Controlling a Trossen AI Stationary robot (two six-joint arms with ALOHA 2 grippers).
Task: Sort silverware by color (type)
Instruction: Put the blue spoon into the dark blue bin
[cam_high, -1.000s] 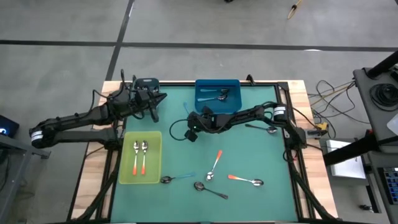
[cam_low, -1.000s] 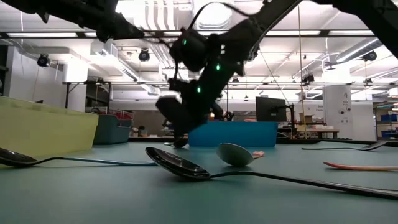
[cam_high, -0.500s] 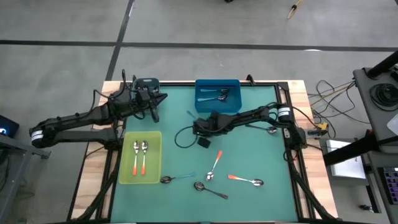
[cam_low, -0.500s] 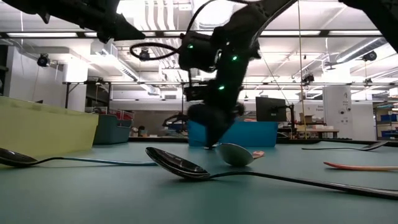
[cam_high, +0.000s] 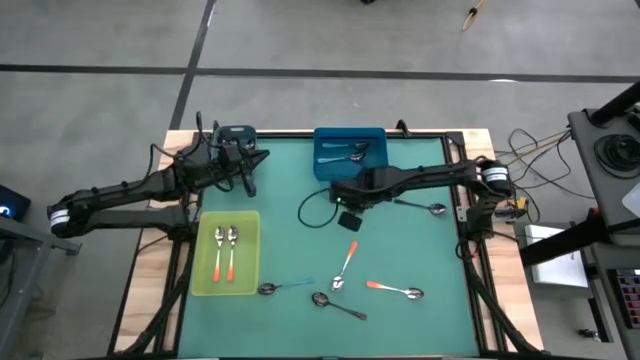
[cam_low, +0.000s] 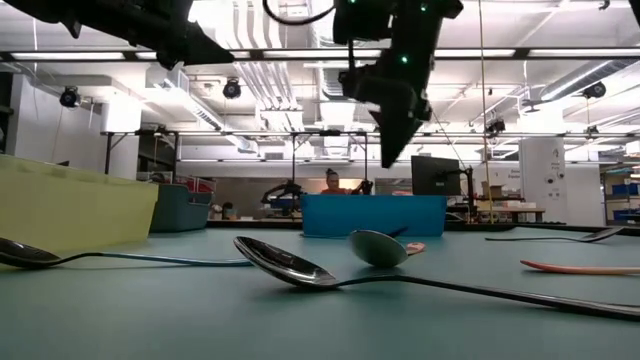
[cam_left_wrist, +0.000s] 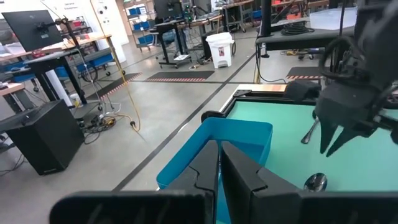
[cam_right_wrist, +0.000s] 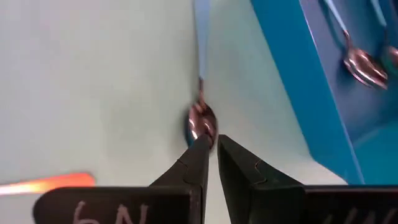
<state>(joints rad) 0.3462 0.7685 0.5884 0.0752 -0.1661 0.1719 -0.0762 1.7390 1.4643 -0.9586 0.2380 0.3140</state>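
My right gripper (cam_high: 343, 200) (cam_low: 385, 158) hangs above the table just near of the blue tray (cam_high: 350, 155), fingers pointing down and shut to a narrow gap, holding nothing. Below its tips a light-blue-handled spoon (cam_right_wrist: 201, 118) lies flat on the mat beside the tray wall. The blue tray holds blue-handled spoons (cam_right_wrist: 364, 62). Two orange-handled spoons (cam_high: 225, 252) lie in the yellow-green tray (cam_high: 205, 285). Loose on the mat are two orange spoons (cam_high: 346, 262) (cam_high: 393, 290), two blue ones (cam_high: 287, 287) and two dark ones (cam_high: 338, 305) (cam_high: 420, 207). My left gripper (cam_high: 255, 158) (cam_left_wrist: 219, 158) waits shut at the far left.
A black cable loops down from the right arm (cam_high: 312, 212) over the mat's middle. A raised black frame (cam_high: 470, 140) edges the mat. In the low view, spoons (cam_low: 290, 268) (cam_low: 378, 248) lie close in front, well below the raised gripper.
My right gripper has left the mat's surface near the table's middle, moved toward the right edge and risen well clear of the table. The blue-handled spoon by the blue tray has moved right; the other loose spoons have stayed where they lay.
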